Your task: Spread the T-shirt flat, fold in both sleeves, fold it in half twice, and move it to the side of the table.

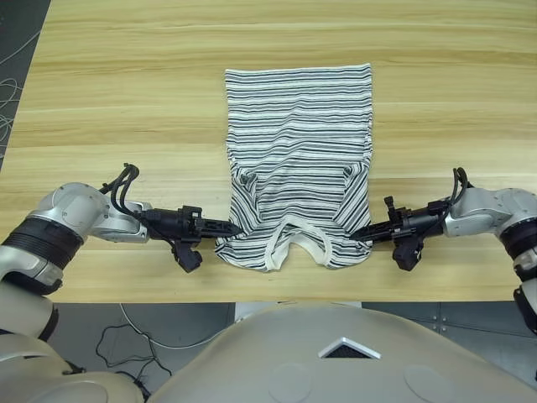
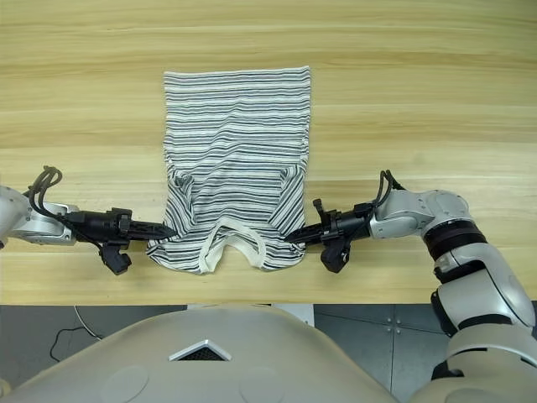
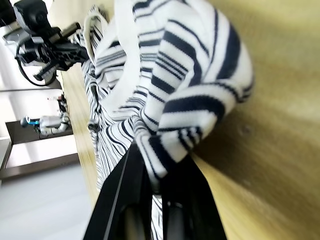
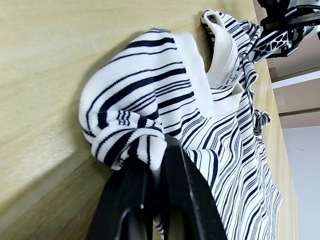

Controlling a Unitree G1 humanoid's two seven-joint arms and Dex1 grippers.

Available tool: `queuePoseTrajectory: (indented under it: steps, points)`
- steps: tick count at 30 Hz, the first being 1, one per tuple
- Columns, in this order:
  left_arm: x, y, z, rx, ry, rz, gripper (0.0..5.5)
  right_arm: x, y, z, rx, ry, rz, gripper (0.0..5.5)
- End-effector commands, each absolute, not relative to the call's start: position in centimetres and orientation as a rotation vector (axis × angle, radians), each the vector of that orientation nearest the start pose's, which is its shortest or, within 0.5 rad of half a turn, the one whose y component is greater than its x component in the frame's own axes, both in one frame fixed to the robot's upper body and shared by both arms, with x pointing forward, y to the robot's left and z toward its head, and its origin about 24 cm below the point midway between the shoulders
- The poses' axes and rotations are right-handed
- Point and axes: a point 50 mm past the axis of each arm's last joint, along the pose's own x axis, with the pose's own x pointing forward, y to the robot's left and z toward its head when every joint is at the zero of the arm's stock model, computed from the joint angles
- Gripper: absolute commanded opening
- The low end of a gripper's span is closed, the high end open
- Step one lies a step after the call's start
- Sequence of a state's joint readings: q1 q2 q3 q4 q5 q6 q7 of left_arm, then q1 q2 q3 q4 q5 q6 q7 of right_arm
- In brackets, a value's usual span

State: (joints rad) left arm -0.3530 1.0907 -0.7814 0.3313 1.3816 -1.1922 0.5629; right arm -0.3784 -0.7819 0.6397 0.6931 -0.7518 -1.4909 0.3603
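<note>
A black-and-white striped T-shirt (image 1: pixel 298 159) lies on the wooden table (image 1: pixel 117 92), sleeves folded in, white collar (image 1: pixel 295 239) toward the near edge. My left gripper (image 1: pixel 235 228) is shut on the shirt's near left shoulder corner (image 3: pixel 200 100). My right gripper (image 1: pixel 357 234) is shut on the near right shoulder corner (image 4: pixel 130 125). Both pinch bunched cloth low at the table surface. The far hem (image 1: pixel 298 74) lies flat and straight.
Bare wood surrounds the shirt on both sides and beyond it. The table's near edge (image 1: pixel 268 300) runs just below the grippers. Cables (image 1: pixel 13 80) lie on the floor past the table's left edge.
</note>
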Motion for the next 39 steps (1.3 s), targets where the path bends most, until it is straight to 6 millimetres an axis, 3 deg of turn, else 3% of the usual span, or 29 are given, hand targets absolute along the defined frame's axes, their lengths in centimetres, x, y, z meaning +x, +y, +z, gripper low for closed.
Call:
queuePoseTrajectory:
  steps: [1, 7, 12, 18, 23, 33, 39]
  points:
    - [18.6, 23.4, 3.3, 1.505, -0.743, -1.641, 0.10, 17.6, -20.7, -0.2, -1.201, -0.365, 1.951, 0.13]
    - [19.3, 22.5, 4.4, 1.467, -0.772, -1.553, 0.10, 18.0, -19.4, 1.4, -1.143, -0.522, 1.892, 0.13]
    - [22.5, 22.3, 5.9, 1.350, -0.677, -1.261, 0.10, 22.1, -17.6, 4.5, -1.077, -0.625, 1.562, 0.13]
    - [24.4, 22.0, 5.8, 1.229, -0.512, -1.148, 0.10, 27.1, -17.4, 7.3, -1.029, -0.522, 1.266, 0.13]
    - [26.5, 21.4, 4.8, 1.177, -0.342, -1.066, 0.10, 29.9, -17.5, 7.4, -1.025, -0.363, 1.130, 0.13]
    - [32.7, 21.1, 5.3, 0.973, -0.066, -0.722, 0.10, 33.8, -17.3, 6.3, -1.003, -0.084, 0.902, 0.13]
    - [34.0, 20.3, 4.8, 0.969, 0.011, -0.675, 0.10, 35.4, -16.7, 5.7, -0.969, 0.036, 0.804, 0.13]
